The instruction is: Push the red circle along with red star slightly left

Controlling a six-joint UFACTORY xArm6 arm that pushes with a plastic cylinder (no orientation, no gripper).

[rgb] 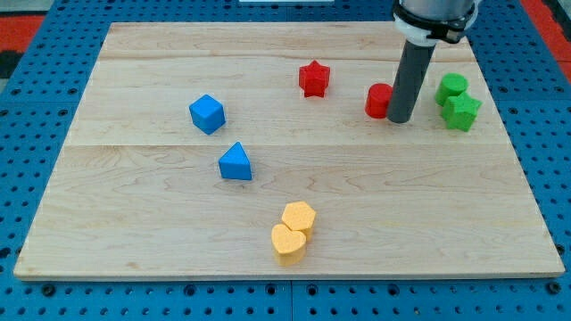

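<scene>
Nearest the surface's [161,241] bottom edge, a little right of its middle, sit two yellow blocks touching each other: a yellow heart [287,244] in front and a yellow hexagon [299,217] just behind it to the right. Farther in, toward the left half, a blue triangle [235,163] stands alone, and beyond it, slightly more to the left, a blue cube [207,114].

Toward the top right corner, my tip [400,119] rests on the wood, pressed against the right side of the red circle [378,102], which the rod partly hides. Right of the tip, near the right edge, a green star [461,111] lies touching a second green block [451,87] just behind it, whose shape I cannot make out for sure. The red star [314,78] sits left of the red circle and a bit farther back, apart from it. No end effector is present, only the straight dark rod, so no open or closed state can be told.
</scene>
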